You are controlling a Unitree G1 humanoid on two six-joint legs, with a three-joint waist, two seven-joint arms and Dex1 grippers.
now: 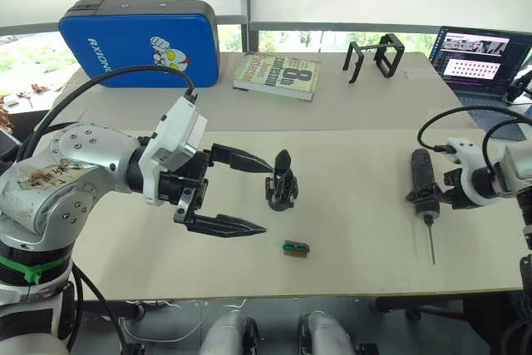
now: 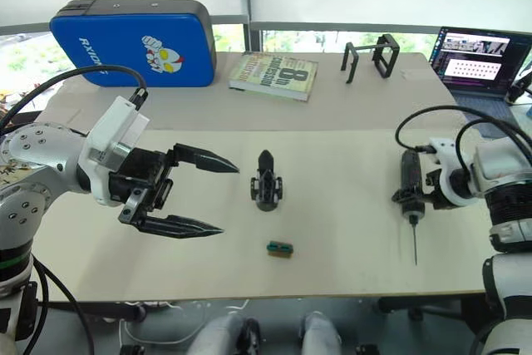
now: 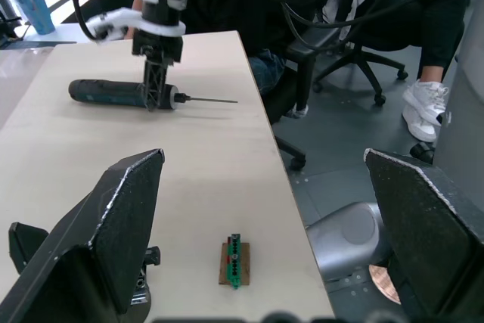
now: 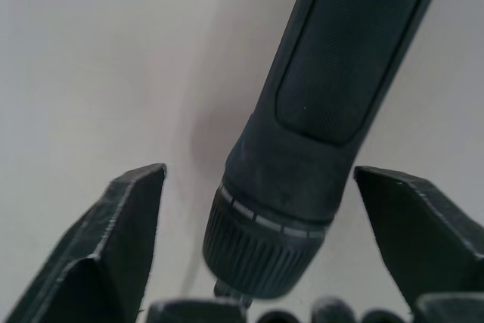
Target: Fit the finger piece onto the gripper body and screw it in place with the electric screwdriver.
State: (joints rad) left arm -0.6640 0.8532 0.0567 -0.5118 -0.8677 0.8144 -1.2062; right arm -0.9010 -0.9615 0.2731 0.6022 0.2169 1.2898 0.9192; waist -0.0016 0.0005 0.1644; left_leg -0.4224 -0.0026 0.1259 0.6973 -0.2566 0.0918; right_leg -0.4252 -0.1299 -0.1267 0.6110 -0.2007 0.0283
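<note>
Right gripper (image 4: 249, 247) spread astride the electric screwdriver (image 1: 423, 182); left gripper (image 1: 253, 194) spread at nine o'clock of the gripper body (image 1: 282, 181). Risks rolling the screwdriver through an off-centre squeeze.

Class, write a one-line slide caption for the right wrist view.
Right tool open astride the electric screwdriver lying on the table.

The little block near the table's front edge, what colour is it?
Green block, clearest in the left wrist view.

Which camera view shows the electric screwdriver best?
The left eye view: the whole screwdriver lies on the table with its bit visible. The left wrist view shows it far off; the right wrist view shows just its collar and part of the handle, close up.
</note>
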